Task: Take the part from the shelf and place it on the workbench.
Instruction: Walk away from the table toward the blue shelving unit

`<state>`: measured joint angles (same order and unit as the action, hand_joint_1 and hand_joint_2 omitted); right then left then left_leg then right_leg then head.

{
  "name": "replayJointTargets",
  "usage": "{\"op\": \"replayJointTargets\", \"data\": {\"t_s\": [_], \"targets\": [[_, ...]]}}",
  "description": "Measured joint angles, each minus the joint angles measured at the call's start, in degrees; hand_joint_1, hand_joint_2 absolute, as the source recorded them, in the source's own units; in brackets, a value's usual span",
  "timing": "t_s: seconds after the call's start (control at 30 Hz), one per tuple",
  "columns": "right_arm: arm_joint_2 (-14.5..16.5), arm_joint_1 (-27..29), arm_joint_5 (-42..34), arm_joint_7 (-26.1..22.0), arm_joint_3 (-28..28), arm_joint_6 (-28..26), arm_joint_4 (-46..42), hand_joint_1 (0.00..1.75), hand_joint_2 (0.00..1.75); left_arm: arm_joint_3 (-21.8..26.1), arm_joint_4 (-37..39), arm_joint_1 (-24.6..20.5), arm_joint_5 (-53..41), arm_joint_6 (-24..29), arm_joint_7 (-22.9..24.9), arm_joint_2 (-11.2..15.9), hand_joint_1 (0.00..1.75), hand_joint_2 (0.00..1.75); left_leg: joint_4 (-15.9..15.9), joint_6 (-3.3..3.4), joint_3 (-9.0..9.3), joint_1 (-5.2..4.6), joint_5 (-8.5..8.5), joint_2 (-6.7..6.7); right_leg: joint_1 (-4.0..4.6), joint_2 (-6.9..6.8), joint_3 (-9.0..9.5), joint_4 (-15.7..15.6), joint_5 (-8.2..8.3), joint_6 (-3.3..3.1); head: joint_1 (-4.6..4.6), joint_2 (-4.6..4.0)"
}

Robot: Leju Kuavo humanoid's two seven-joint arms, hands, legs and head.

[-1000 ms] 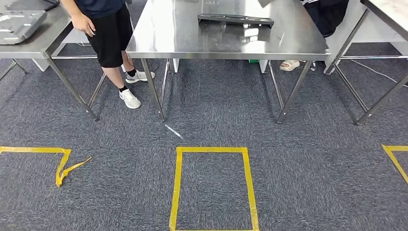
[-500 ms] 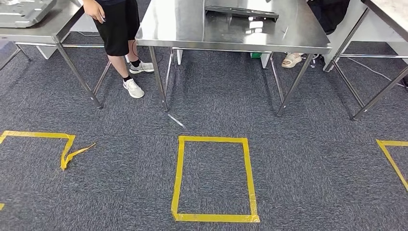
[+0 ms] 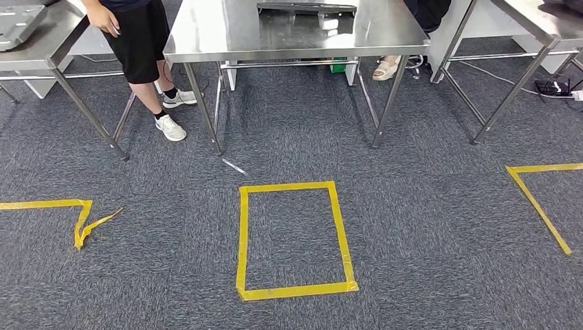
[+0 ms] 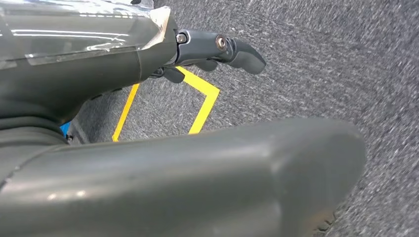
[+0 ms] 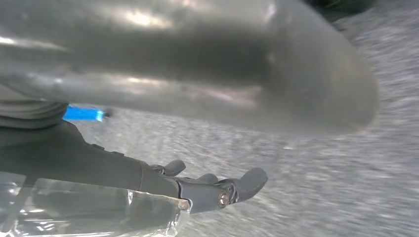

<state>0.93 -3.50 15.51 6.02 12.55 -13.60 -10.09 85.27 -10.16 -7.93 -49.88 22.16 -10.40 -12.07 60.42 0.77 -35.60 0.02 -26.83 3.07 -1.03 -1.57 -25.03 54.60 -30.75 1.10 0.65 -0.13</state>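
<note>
Fingers (image 4: 237,49) of both hands apart (holding nothing), over grey carpet (image 3: 426,227)

floor: grey-blue carpet (image 3: 426,227) across the whole head view.
tape: yellow rectangle (image 3: 294,239) at centre; a yellow corner (image 3: 537,199) at 3 o'clock; a crumpled yellow strip (image 3: 77,218) at 9 o'clock; a small pale scrap (image 3: 234,166) just above the rectangle.
tables: steel table (image 3: 227,34) at 12 o'clock, top shiny with reflected light; second table (image 3: 48,41) at 10 o'clock; third table (image 3: 529,20) at 2 o'clock.
cables: light grey cables (image 3: 553,86) on the carpet at 2 o'clock.
person: stands between the 10 and 12 o'clock tables, black shorts (image 3: 141,41), white shoes.
</note>
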Motion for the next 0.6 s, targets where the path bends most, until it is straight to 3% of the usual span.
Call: {"op": "replayJointTargets", "data": {"t_s": [0.03,0.1,0.13,0.17,0.2,0.27,0.33,0.4,0.47,0.53,0.6], "targets": [[0.01,0.11,-0.01,0.02,-0.01,0.0,0.02,0.0,0.0,-0.01,0.0,0.07,0.0,0.0,0.01,0.0,0.0,0.0,3.06,-0.35,-1.02,0.16,-2.44,-1.32,0.07,0.26,-0.33,0.02,0.35,-0.49,0.02,0.0],[0.03,0.14,0.0,0.04,-0.03,0.0,0.04,0.0,0.0,-0.01,0.0,0.19,-0.01,0.0,0.04,-0.01,0.0,0.0,10.15,-0.73,-3.21,0.21,-6.52,-2.59,0.31,1.05,-1.16,0.09,1.05,-1.09,0.03,0.0],[0.06,0.16,0.01,0.04,-0.03,0.0,0.04,0.0,0.0,-0.01,0.0,0.21,-0.01,0.0,0.05,0.0,0.0,0.0,11.98,-0.77,-3.44,0.22,-7.04,-2.78,0.42,1.56,-1.54,0.16,1.33,-1.12,0.04,0.0],[0.08,0.22,0.01,0.04,-0.04,0.0,0.05,0.0,0.0,-0.02,0.0,0.22,-0.01,0.01,0.06,0.01,0.0,0.0,11.87,-0.71,-2.69,0.22,-6.52,-2.9,0.49,2.12,-1.84,0.25,1.56,-1.03,0.03,0.0],[0.09,0.27,0.01,0.04,-0.05,0.0,0.05,0.0,0.0,-0.02,0.0,0.22,-0.01,0.01,0.06,0.02,0.0,0.0,9.52,-0.55,-0.83,0.22,-5.09,-3.12,0.52,2.72,-1.98,0.36,1.72,-0.87,0.04,0.0],[0.14,0.22,0.06,0.04,-0.07,0.0,0.06,0.0,0.0,-0.04,0.0,0.22,-0.02,0.03,0.06,0.02,0.0,0.0,1.84,0.01,4.27,0.28,-2.25,-4.87,0.58,3.86,-2.31,0.67,1.92,-0.56,0.05,0.0],[0.22,0.04,0.12,0.04,-0.07,0.0,0.06,0.0,0.0,-0.06,0.0,0.26,-0.03,0.05,0.06,0.0,0.0,0.0,-2.95,0.53,7.12,0.27,-1.41,-6.53,0.67,4.9,-2.81,0.98,2.2,-0.09,0.02,0.0],[0.28,-0.04,0.14,0.04,-0.08,0.0,0.06,0.0,0.0,-0.09,0.0,0.25,-0.04,0.09,0.06,-0.01,0.0,0.0,-3.89,0.98,7.23,0.15,-1.58,-6.05,0.68,5.88,-3.46,1.09,2.63,0.62,-0.01,0.0],[0.24,0.0,0.14,0.04,-0.1,0.0,0.06,0.0,0.0,-0.16,0.0,0.15,-0.07,0.13,0.06,-0.05,0.0,0.0,-4.55,1.65,7.05,0.32,-1.32,-4.76,0.75,5.44,-4.51,2.12,2.25,1.04,-0.08,0.0],[0.2,-0.08,0.14,0.04,-0.11,0.0,0.06,0.0,0.0,-0.22,0.0,0.17,-0.11,0.15,0.06,-0.13,0.0,0.0,-4.95,2.19,6.79,0.5,-0.94,-3.36,0.77,3.63,-7.24,7.17,-0.23,0.93,-0.4,0.0],[0.22,-0.14,0.16,0.09,-0.12,0.01,0.06,0.0,0.0,-0.25,0.0,0.27,-0.16,0.16,0.07,-0.16,0.0,0.0,-4.94,2.37,6.46,0.42,-0.85,-1.88,0.61,2.57,-11.11,14.96,-3.21,0.94,-0.66,0.0]]}}
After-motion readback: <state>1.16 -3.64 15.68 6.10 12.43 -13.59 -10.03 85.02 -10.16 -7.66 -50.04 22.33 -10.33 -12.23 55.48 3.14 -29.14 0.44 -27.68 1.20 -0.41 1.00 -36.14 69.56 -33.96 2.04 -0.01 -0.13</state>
